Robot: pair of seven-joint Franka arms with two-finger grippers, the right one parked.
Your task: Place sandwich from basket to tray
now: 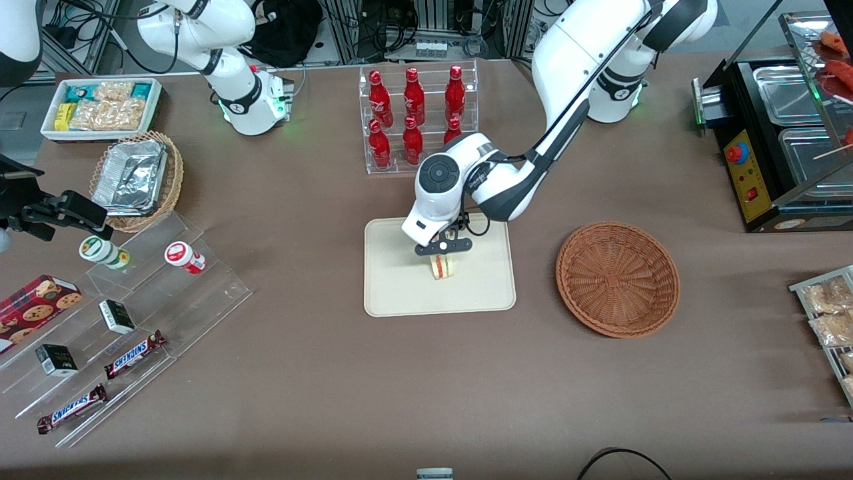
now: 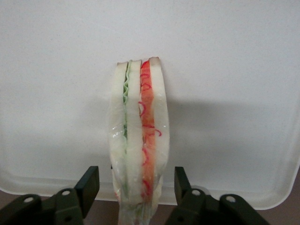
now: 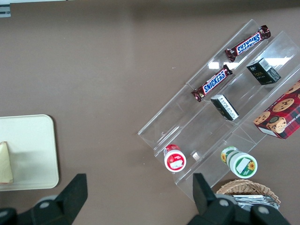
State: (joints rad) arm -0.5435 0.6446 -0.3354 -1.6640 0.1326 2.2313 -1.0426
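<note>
We are seeing a black gripper (image 1: 442,256) hanging over the cream tray (image 1: 400,293) in the middle of the front view, its fingers spread clear of the bread. The sandwich (image 2: 138,136) is showing white bread with stripes of green and red-orange, and curly red lines. The basket (image 1: 618,279) is showing a reddish-brown woven pattern. Red bottles (image 1: 414,97) are shining near the top, on a brown table (image 1: 333,373).
</note>
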